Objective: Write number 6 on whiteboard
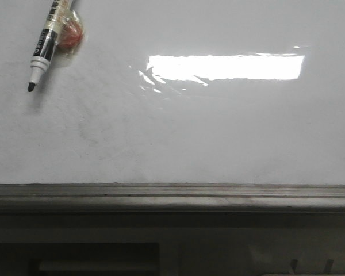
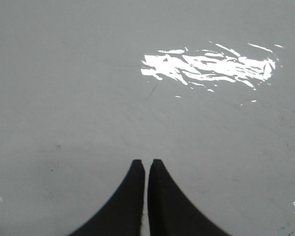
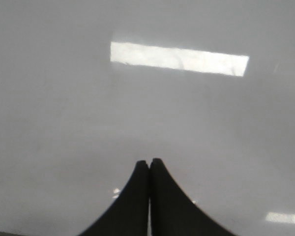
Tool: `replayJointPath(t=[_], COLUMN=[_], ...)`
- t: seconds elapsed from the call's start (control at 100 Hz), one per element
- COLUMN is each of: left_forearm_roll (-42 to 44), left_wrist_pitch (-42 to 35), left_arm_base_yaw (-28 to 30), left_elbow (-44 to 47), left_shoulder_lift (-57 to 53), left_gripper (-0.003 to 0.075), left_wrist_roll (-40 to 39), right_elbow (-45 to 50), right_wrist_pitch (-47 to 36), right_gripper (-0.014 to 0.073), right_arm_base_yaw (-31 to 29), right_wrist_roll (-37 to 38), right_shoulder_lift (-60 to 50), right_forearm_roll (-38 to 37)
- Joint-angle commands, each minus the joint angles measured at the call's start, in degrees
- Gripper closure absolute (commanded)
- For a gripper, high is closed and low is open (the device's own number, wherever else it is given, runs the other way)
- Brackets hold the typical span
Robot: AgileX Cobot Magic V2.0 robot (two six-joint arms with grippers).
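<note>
The whiteboard [image 1: 195, 132] is glossy white-grey with faint smudges and a bright rectangular reflection [image 1: 225, 66]; no number 6 shows on it in any view. A black-tipped marker pen [image 1: 46, 46] lies at the far left of the board with its tip pointing down-left, taped to a reddish lump [image 1: 70, 34]. Neither gripper shows in the front view. My left gripper [image 2: 147, 162] is shut and empty over bare board [image 2: 88, 98]. My right gripper [image 3: 149, 161] is shut and empty over bare board [image 3: 64, 123].
A grey metal edge rail [image 1: 172, 195] runs along the board's near edge, with dark framework below it. A short thin dark scratch [image 2: 151, 92] marks the board in the left wrist view.
</note>
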Motion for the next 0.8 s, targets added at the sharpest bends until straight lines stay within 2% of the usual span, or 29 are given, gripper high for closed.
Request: replayJointPath(t=[0.0, 0.79], left_forearm_roll=[0.0, 1.3], left_wrist_pitch=[-4.5, -4.5], left_arm_base_yaw=[-0.4, -0.4], left_elbow=[2.8, 2.8], left_shoulder_lift=[-1.8, -1.8], left_gripper=[0.074, 0.074], left_wrist_roll=[-0.7, -0.6], right_elbow=[1.3, 1.3], right_wrist_pitch=[-4.8, -4.8], right_gripper=[0.0659, 0.0659], right_arm_base_yaw=[-0.3, -0.3], right_wrist_roll=[0.2, 0.2], right_shoulder_lift=[-1.1, -1.1], right_forearm_roll=[0.0, 0.0])
